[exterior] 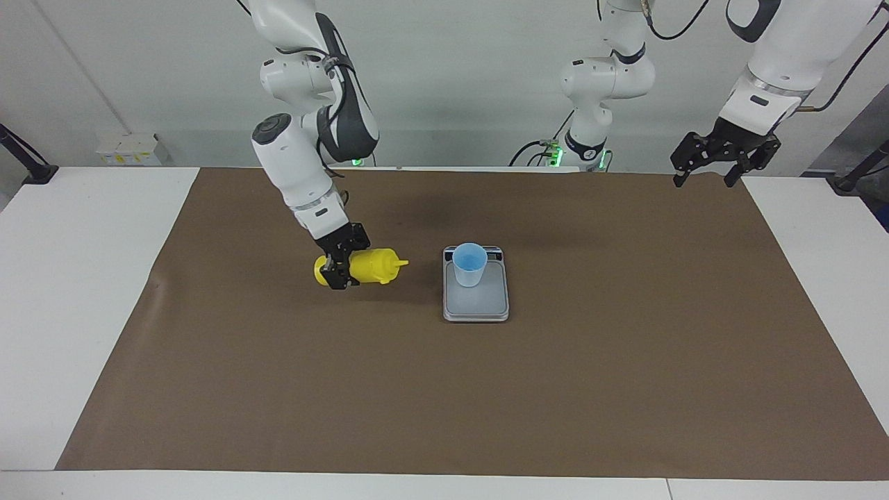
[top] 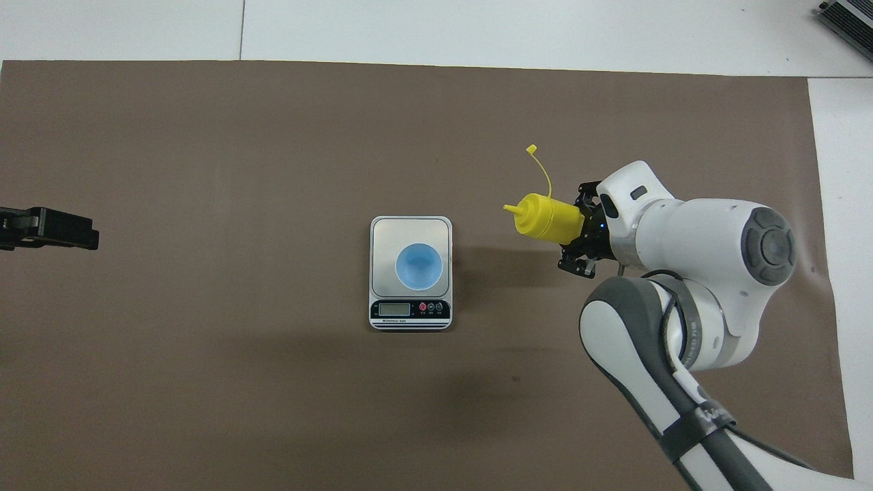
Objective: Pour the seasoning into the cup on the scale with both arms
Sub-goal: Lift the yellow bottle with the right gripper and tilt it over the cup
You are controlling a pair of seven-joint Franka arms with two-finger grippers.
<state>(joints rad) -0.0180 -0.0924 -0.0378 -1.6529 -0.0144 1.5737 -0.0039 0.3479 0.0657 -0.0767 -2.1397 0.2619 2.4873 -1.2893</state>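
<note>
At the worktable, we see the right gripper (exterior: 338,267) clamped on the seasoning bottle (exterior: 368,267) — a bright yellow squeeze bottle held on its side in the air, gripped around the lower part of its body. In the overhead view the bottle (top: 548,217) sticks out of the gripper (top: 583,235) toward ten o'clock, its conical nozzle aimed toward the scale, and its thin cap strap curls away toward twelve o'clock, the loose cap at its tip. The bottle hangs over the brown mat (exterior: 625,389), between the scale and the right arm's end of the table, and its nozzle stops short of the scale's edge. From the cup, in that same overhead view, the bottle sits at roughly two o'clock. The scale (exterior: 476,305) lies flat at the middle of the mat, and the pale blue cup (exterior: 469,264) stands upright on its grey plate, on the half nearer to the display strip (top: 410,310), which runs along the end nearer to the robots. We can make out a pale screen and small round buttons on that strip, but no writing on it that we can read; the bottle shows no label. The left gripper (exterior: 707,170) waits in the air over the middle of the mat's side at the left arm's end — its fingers spread wide and nothing between them.
</note>
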